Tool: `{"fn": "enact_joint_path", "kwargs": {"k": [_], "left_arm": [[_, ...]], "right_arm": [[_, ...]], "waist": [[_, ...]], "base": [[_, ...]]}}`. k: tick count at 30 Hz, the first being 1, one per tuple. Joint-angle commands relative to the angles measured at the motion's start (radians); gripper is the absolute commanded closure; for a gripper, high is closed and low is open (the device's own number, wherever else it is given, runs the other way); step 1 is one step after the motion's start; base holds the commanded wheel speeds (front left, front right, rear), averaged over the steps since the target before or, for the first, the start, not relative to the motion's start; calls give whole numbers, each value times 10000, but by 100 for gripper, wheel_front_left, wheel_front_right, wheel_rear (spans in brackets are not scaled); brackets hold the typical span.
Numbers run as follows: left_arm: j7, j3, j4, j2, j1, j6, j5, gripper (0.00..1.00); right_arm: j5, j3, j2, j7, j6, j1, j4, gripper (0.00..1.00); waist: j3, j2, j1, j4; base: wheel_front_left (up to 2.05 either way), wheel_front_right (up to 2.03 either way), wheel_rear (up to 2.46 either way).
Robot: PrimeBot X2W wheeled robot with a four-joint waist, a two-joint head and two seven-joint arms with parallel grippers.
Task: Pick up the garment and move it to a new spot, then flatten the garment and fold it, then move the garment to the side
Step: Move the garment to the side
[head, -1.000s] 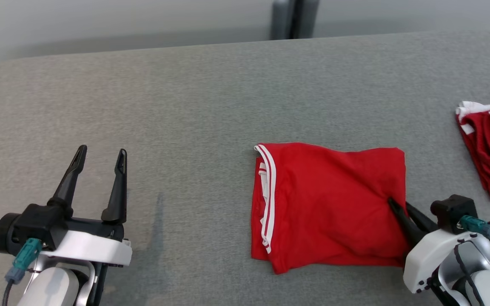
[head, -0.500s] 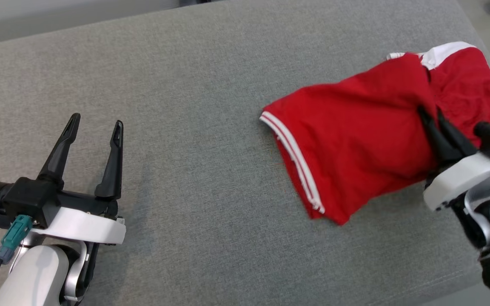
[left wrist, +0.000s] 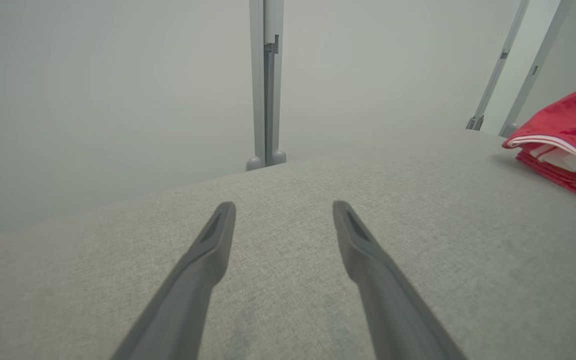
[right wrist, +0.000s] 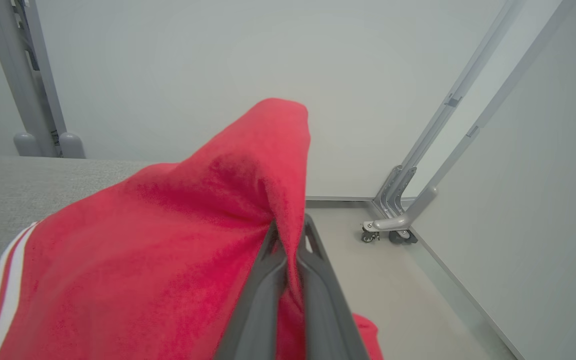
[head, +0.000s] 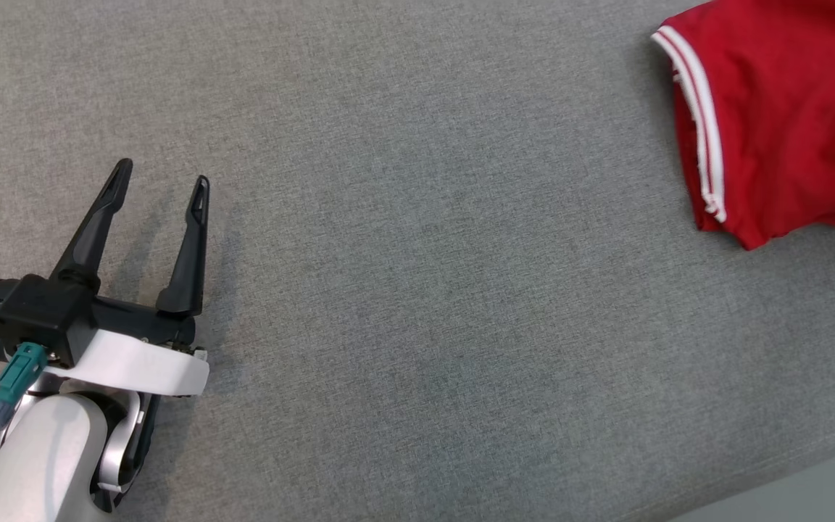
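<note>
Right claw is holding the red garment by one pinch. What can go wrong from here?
1. The right claw is shut on one thin fold of the garment. The rest drapes loose, so it may slip out or unfold.
2. The floor shows just beyond that claw. Released there, the garment might slide off the table.
3. The left claw stands open, far from the cloth, giving no support.

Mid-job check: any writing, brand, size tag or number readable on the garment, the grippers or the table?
None readable. The red garment has white stripes at its edge, no print or tag in view. The left gripper, right gripper and grey table carry no legible marks.
</note>
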Motion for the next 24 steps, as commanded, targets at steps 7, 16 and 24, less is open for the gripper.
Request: {"fn": "enact_joint_path", "kwargs": {"k": [7,16,24], "left_arm": [[-24,-176,96,-1,-309,-108,101,0],[-273,-154,491,-214,-71,-10,-171,0],[-573,223,533,-435,478,382,-497,0]], "right_arm": [[-437,-686,-35,-481,-5,-1203,2514,0],[-770,-1114,717,-897,-5,-924,2215,0],[-1185,-1496,1867,-876,-5,918,-714,0]], "waist": [[105,0,0,143],[-525,0,0,469],[-1496,0,0,966]], "base": [[0,0,0],[0,0,0],[0,0,0]]}}
